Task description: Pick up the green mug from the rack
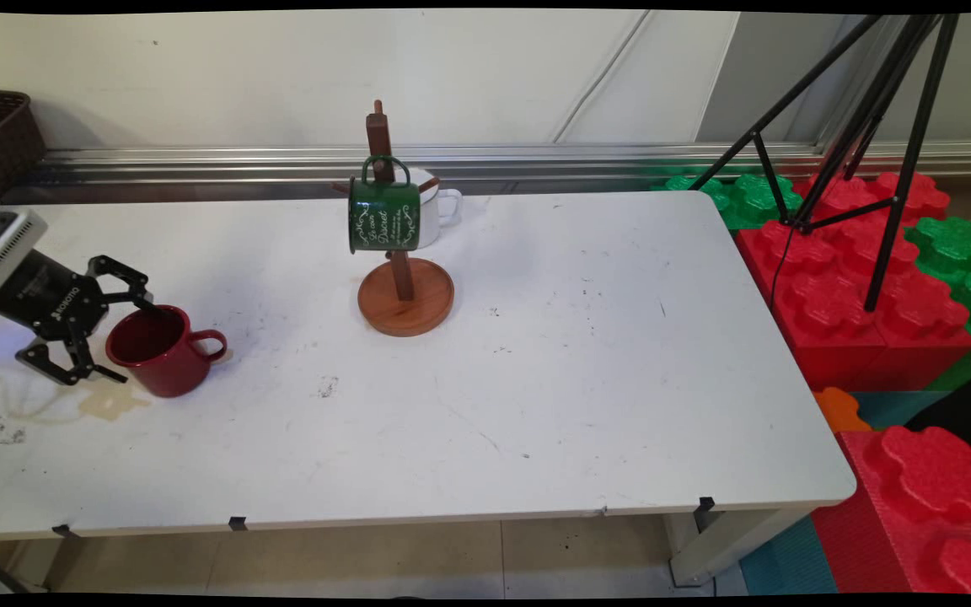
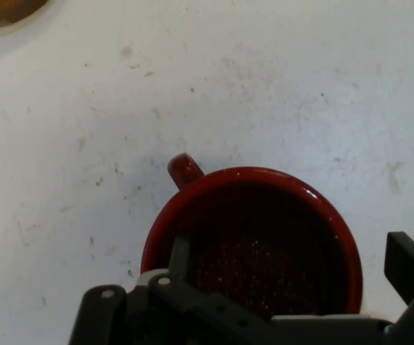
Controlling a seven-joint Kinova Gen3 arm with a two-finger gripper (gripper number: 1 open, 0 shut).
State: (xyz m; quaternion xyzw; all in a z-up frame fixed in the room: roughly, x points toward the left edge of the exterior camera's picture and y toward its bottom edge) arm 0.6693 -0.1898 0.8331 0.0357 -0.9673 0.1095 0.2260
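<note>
Mug [image 1: 155, 350] near the table's [image 1: 536, 405] left edge could tip, we judge, since our gripper's [image 1: 119, 337] spread fingers straddle its rim.

Upright red mug [image 1: 158, 351] at table's left

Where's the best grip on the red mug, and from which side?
Pinch the red mug's wall at the rim, from above on the side opposite the handle. It stands upright and open, so one finger can go inside and one outside. The pincer already sits open there, one finger inside the rim.
</note>
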